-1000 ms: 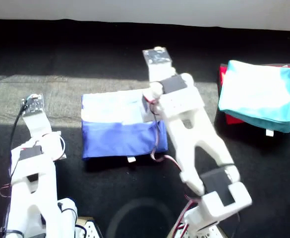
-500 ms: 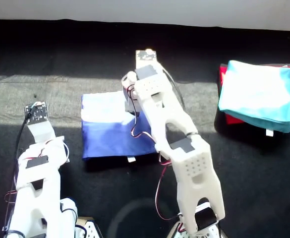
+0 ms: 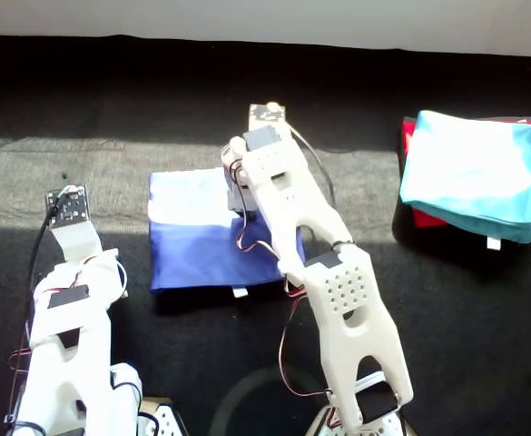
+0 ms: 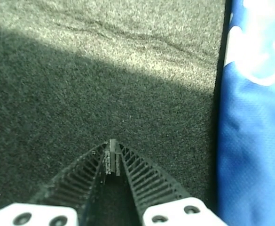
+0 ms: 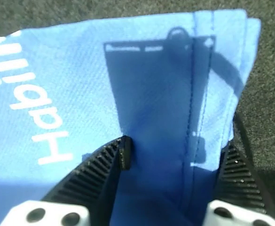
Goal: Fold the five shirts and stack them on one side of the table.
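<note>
The blue shirt (image 3: 201,250) lies folded into a flat rectangle at the middle of the dark counter (image 3: 111,163), half in sunlight and half in shade. The right hand (image 5: 175,155) is released, its jaws spread wide and set low over one stitched edge of the shirt. One finger (image 5: 106,162) is over the printed cloth and the other is at the outer fold. That straddle looks meant for pinching the layered edge, so that all the layers come up together. The left hand (image 4: 113,157) is clenched on nothing, its tips pressed together above bare counter just beside the shirt's opposite edge. It seems parked there to stay out of the way while remaining near enough to help.

Well apart, at the counter's far side, a folded teal shirt (image 3: 474,173) rests on a red shirt (image 3: 419,218). How many lie beneath is unclear. Moving the blue shirt onto that stack looks like the step in hand.
</note>
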Robot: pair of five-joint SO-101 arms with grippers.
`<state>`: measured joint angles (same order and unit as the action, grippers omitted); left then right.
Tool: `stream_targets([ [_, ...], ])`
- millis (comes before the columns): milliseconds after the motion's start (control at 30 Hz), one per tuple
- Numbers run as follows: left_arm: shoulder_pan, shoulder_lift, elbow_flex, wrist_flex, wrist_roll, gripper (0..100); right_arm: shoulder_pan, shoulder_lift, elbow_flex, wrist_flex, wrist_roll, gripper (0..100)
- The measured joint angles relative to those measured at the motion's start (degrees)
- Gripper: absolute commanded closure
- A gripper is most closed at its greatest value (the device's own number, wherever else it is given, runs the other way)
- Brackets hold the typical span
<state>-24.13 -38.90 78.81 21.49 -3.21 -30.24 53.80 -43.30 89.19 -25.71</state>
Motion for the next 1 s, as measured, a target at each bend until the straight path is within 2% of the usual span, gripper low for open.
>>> stream_targets([
  [33,0.0,0.0,0.0,0.0,0.0,99,0.09,0.0,0.0,0.53,0.35,99.8],
  [67,0.0,0.0,0.0,0.0,0.0,99,0.09,0.0,0.0,0.88,1.41,96.4],
  [133,0.0,0.0,0.0,0.0,0.0,99,0.18,0.0,0.0,1.93,3.96,99.7],
  [300,0.0,0.0,0.0,0.0,0.0,99,2.02,0.09,-1.58,4.75,9.14,99.2],
  [533,0.0,0.0,0.0,0.0,0.0,99,9.41,-0.79,-11.96,10.73,21.89,99.2],
  [800,0.0,0.0,0.0,0.0,0.0,99,21.71,-18.2,-17.49,11.34,25.85,99.2],
  [1000,0.0,0.0,0.0,0.0,0.0,99,27.34,-29.71,-17.85,11.34,35.25,99.2],
])
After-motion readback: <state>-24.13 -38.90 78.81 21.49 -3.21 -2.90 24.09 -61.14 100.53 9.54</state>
